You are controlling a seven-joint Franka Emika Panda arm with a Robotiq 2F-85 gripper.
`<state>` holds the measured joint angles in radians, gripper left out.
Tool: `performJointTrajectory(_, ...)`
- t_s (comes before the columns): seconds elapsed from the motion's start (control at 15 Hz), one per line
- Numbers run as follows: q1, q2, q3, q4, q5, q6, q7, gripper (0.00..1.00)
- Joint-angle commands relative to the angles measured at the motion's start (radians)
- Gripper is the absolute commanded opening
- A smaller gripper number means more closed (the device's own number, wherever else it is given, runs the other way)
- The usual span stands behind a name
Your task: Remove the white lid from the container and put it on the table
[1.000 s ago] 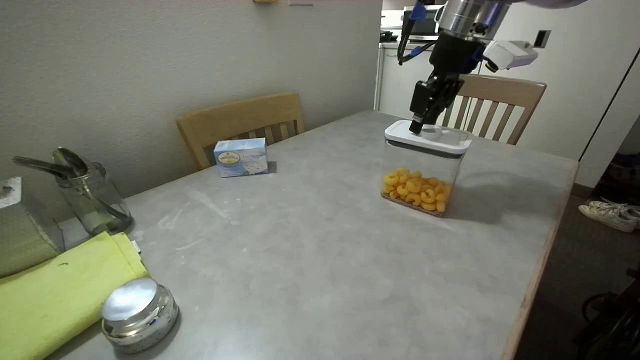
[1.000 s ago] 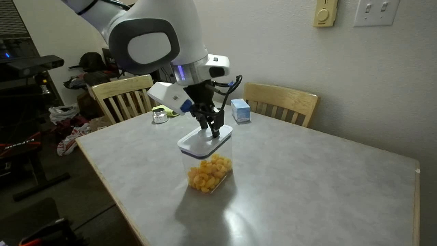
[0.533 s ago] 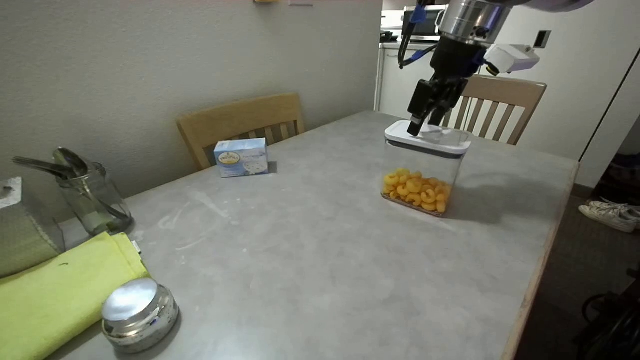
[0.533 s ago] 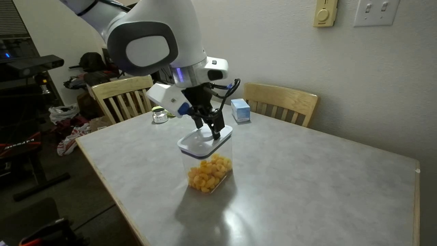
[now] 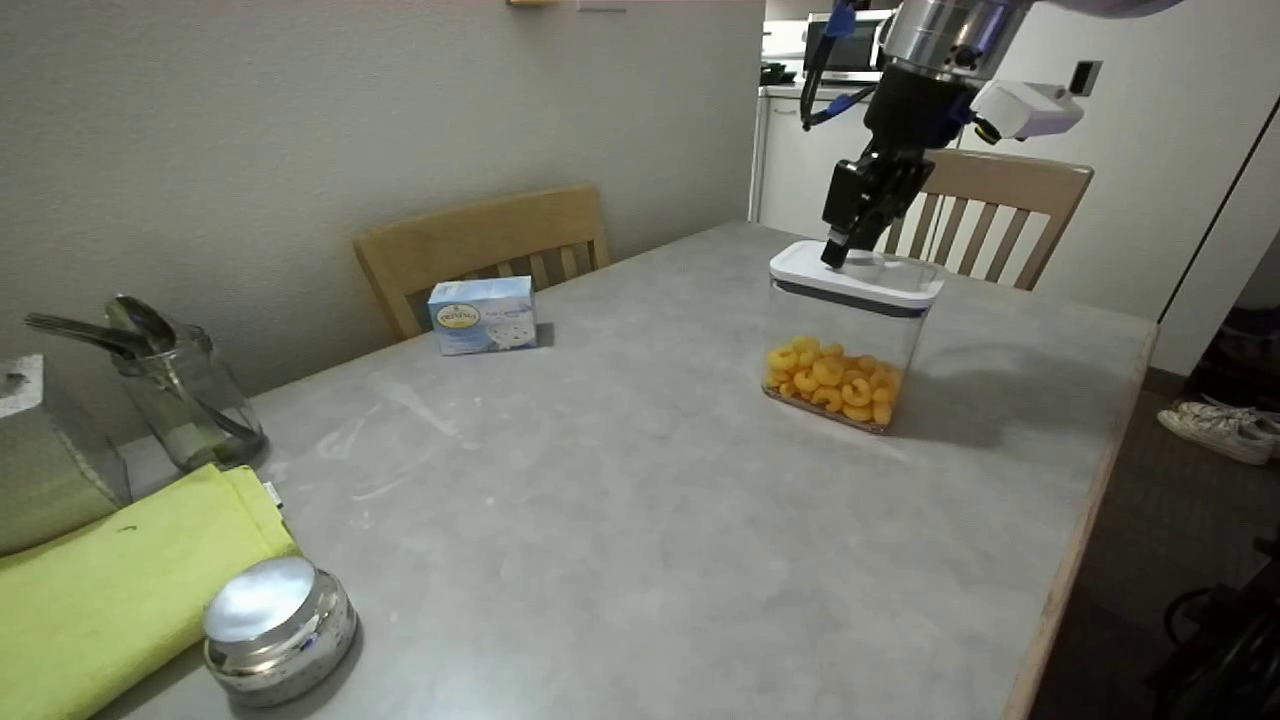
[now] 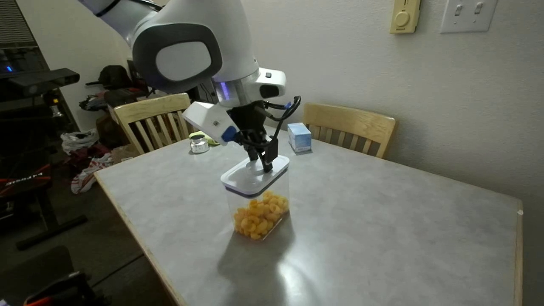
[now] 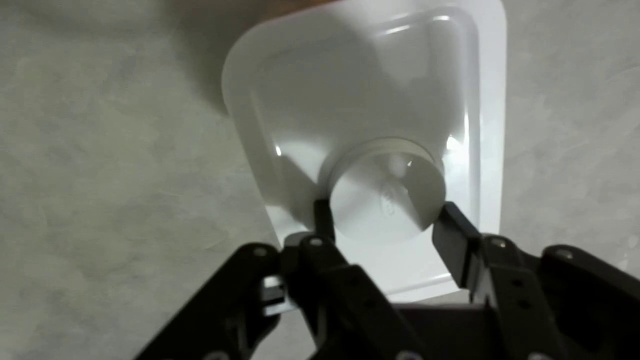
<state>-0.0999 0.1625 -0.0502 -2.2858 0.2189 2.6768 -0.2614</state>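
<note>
Jaws pinch the knob of the lid, the gripper leaning in. Left to right in an exterior view I see tin, box, then the container (orange snacks inside), upright on the table, lid on.

Open grey table stretches between the clear plastic container and the silver tin, yellow cloth and glass cutlery jar at the opposite end. Toward the wall, the Twinings tea box stands in the way before a wooden chair. The white lid bars the way down into the container, and the black gripper hugs its round knob from both sides.
</note>
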Motion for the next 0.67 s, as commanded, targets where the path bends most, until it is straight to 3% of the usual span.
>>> performJointTrajectory(0.0, -0.019, 0.005, 0.018, -0.020, 0.029, 0.015, -0.027, 0.28)
performJointTrajectory(0.6, 0.005, -0.060, -0.003, -0.030, -0.052, -0.010, 0.093, 0.28)
